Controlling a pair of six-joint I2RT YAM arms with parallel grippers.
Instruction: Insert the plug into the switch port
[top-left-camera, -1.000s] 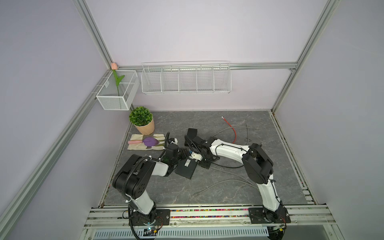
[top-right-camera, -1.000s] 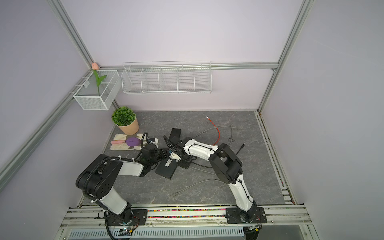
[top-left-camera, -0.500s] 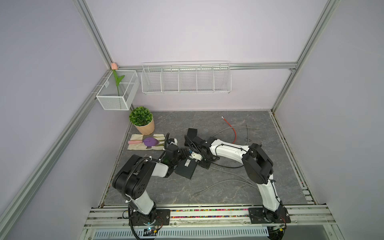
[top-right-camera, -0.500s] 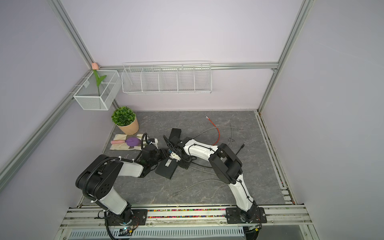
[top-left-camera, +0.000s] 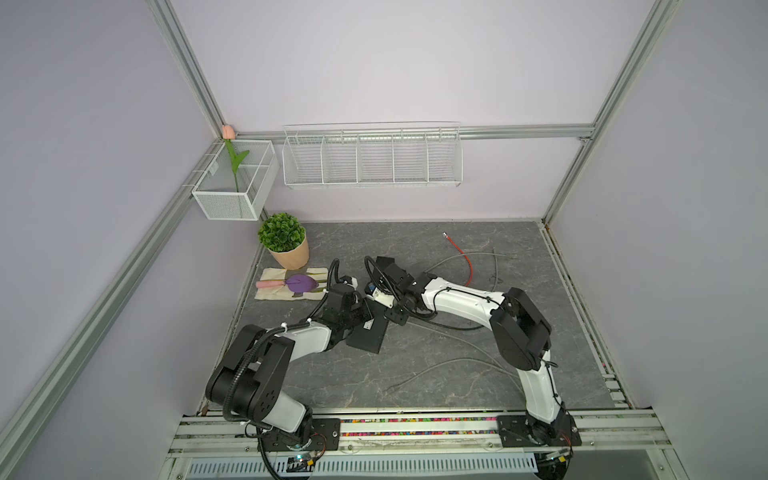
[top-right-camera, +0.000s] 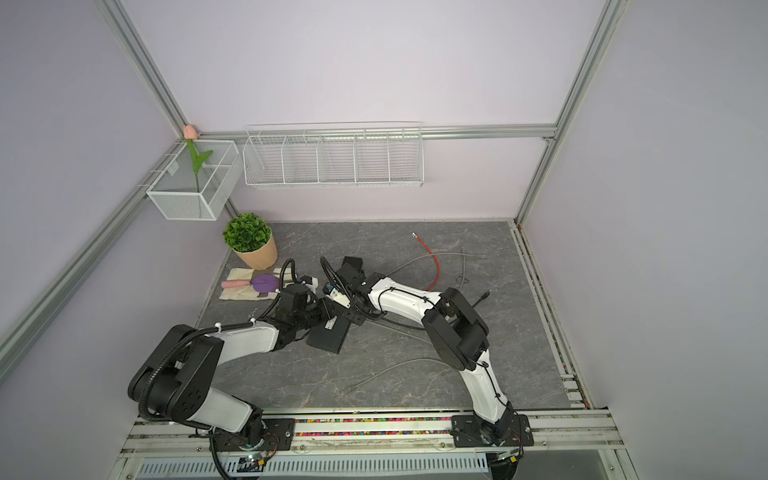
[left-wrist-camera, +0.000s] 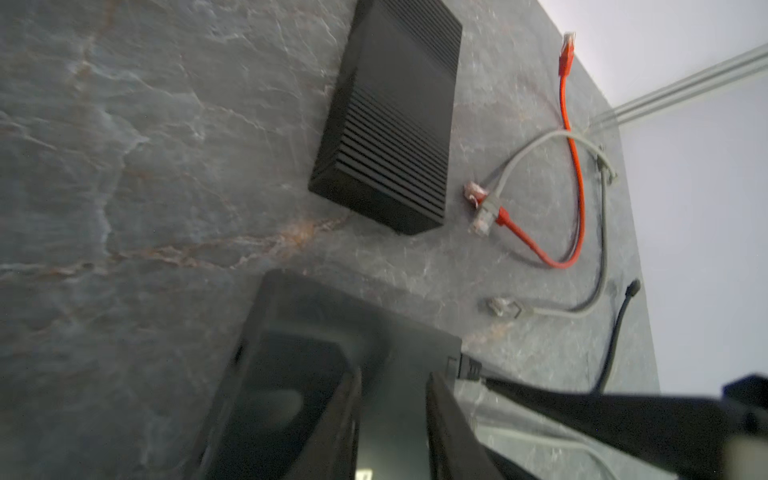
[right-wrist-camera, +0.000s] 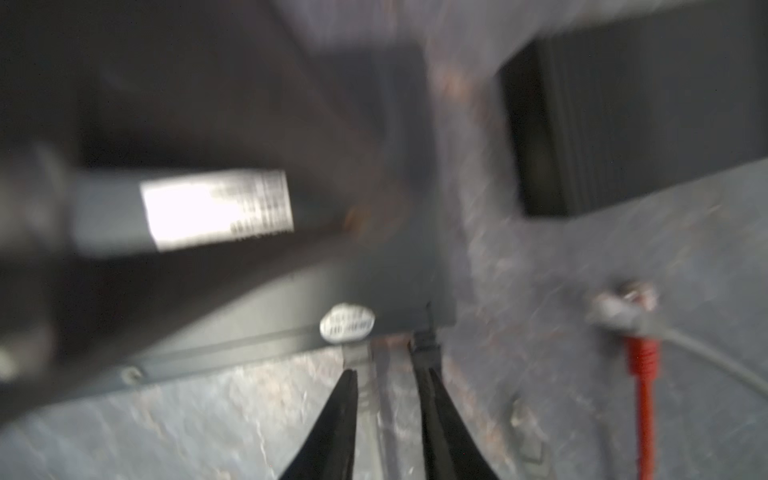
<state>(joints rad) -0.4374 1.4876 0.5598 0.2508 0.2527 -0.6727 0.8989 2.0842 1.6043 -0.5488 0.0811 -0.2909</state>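
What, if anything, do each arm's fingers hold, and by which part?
Right fingers stand apart, holding nothing; the plug sits at the switch. Left fingers: cannot be told.

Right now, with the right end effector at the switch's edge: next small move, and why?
Probably back the right end effector straight away from the switch, with its jaws apart. In the blurred right wrist view its jaws stand apart and the black plug looks seated at the switch's edge, so a straight retreat should avoid dragging it back out.
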